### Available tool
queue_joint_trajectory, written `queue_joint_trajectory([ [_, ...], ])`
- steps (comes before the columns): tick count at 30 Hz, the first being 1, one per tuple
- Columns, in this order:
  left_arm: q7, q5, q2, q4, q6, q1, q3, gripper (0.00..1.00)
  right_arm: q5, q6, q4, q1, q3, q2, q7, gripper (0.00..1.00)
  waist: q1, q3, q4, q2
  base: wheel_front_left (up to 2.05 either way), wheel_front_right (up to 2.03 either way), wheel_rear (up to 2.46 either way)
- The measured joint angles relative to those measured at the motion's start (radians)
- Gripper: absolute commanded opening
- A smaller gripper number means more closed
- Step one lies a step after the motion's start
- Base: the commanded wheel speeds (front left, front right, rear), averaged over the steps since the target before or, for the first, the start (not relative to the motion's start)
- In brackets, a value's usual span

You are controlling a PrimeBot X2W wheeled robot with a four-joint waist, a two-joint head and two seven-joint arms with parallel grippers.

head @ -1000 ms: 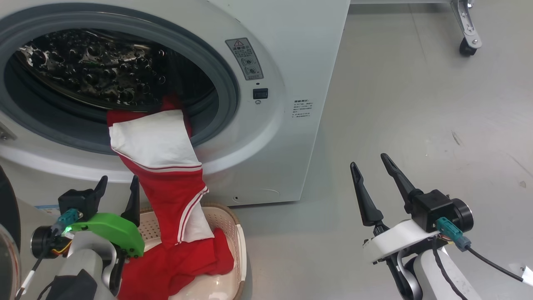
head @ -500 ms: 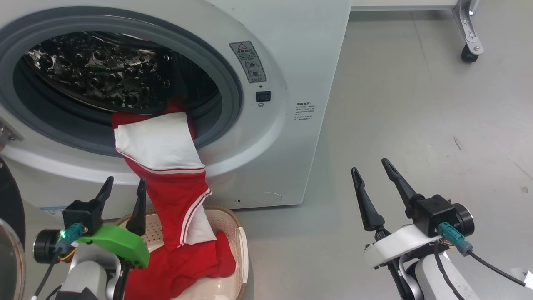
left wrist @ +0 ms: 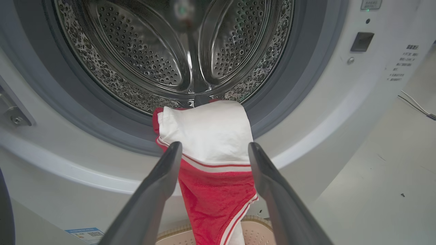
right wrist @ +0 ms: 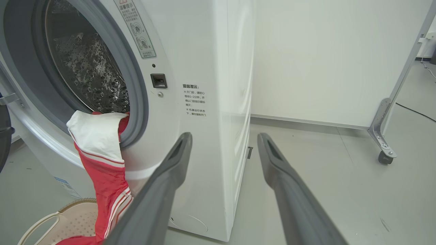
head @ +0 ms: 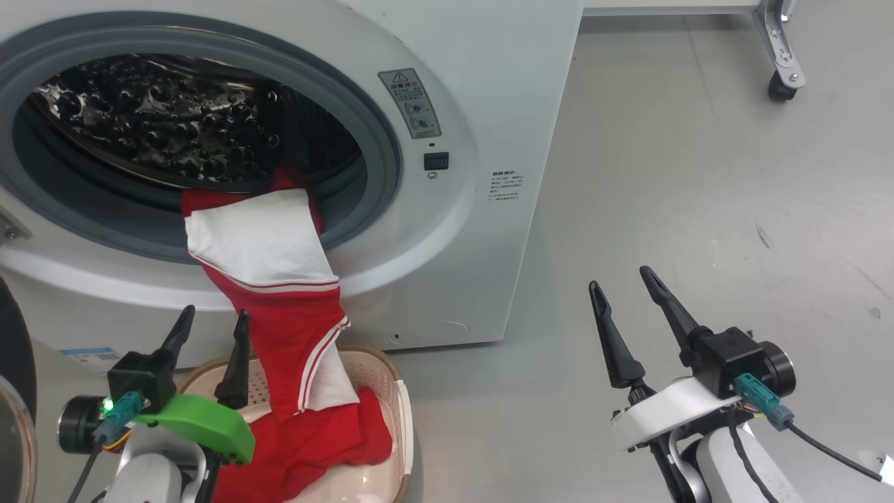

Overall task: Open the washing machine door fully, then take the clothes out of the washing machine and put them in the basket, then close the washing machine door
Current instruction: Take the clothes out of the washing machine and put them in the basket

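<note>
The washing machine (head: 489, 105) stands with its steel drum (left wrist: 153, 51) exposed. Its door (head: 10, 342) is swung open, a black rim at the left edge. Of the clothes, a red garment with a white panel (head: 279, 321) hangs from the drum lip over the grey seal down into the basket (head: 404, 412), where a plain red one (head: 328, 436) lies. My left gripper (head: 215, 318) is open just left of the hanging garment, not touching it; in the left wrist view its fingers (left wrist: 214, 146) frame the garment (left wrist: 211, 190). My right gripper (head: 619, 279) is open over bare floor, right of the machine.
Grey floor (head: 698, 209) spreads to the right of the machine. A metal frame leg on a caster (head: 777, 87) stands at the far right, before a white wall (right wrist: 323, 51). The basket (right wrist: 64, 221) sits on the floor under the drum opening.
My left gripper has shifted a little right, closer to the hanging garment. My right gripper has stayed still. The garments and basket have not moved.
</note>
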Motion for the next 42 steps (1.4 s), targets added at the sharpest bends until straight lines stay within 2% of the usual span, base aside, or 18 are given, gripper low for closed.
queue_joint_trajectory([
  [13,0.002,-0.023,-0.003,0.000,0.001,0.040,0.030,1.00,0.000,0.007,-0.020,0.000,0.025,0.000,0.000,1.00,0.0000,0.041,-0.028,0.0000,0.00,0.00,0.00],
  [25,0.049,-0.045,0.016,0.000,0.006,0.013,0.062,1.00,0.002,0.007,-0.030,-0.028,0.060,0.000,0.000,1.00,0.0000,0.123,-0.093,0.0000,0.00,0.00,0.00],
  [42,0.196,-0.134,0.035,0.073,0.062,-0.106,0.150,1.00,0.027,0.004,-0.038,-0.043,0.089,0.000,0.000,1.00,0.0000,0.181,-0.205,0.0000,0.00,0.00,0.00],
])
